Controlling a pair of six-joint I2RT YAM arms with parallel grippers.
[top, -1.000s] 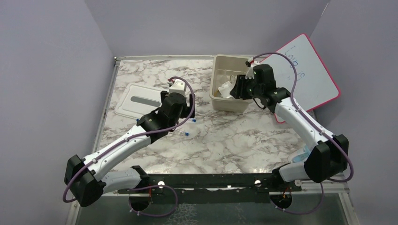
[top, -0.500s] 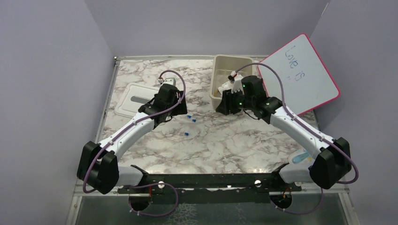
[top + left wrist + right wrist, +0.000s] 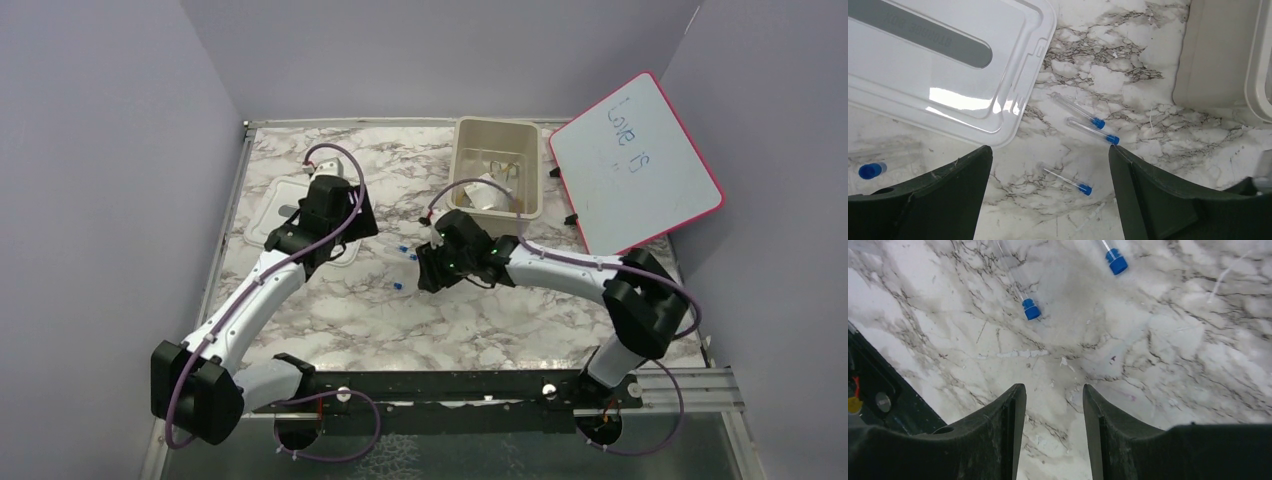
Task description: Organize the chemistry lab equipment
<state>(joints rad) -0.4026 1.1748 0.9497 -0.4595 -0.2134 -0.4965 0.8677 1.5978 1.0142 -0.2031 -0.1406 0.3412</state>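
Overhead, both arms hang empty by the loose blue-capped tubes (image 3: 397,288)

Spread wide with nothing between its fingers, the left gripper (image 3: 1049,151) hangs above the marble bench (image 3: 520,310), at the corner of the white lid (image 3: 948,60) nearest the beige tub (image 3: 497,123). Its wrist view shows 3 thin clear tubes lying flat on the bench between lid and tub: 2 lie side by side and nearly parallel (image 3: 1093,131), and the 3rd (image 3: 1064,178) lies apart from them, closer to the fingers. A 4th blue cap (image 3: 868,170) shows just beside the left finger, blurred.

The right gripper (image 3: 1053,390) sits low over the bench, just beside the same tubes. Its fingers stand partly apart and released, with only bare marble between them. 2 blue caps (image 3: 1031,309) lie ahead of the fingertips, touching neither.

Crumpled pale packets (image 3: 488,188) rest inside the tub. Right of it leans a pink-framed whiteboard (image 3: 635,160).
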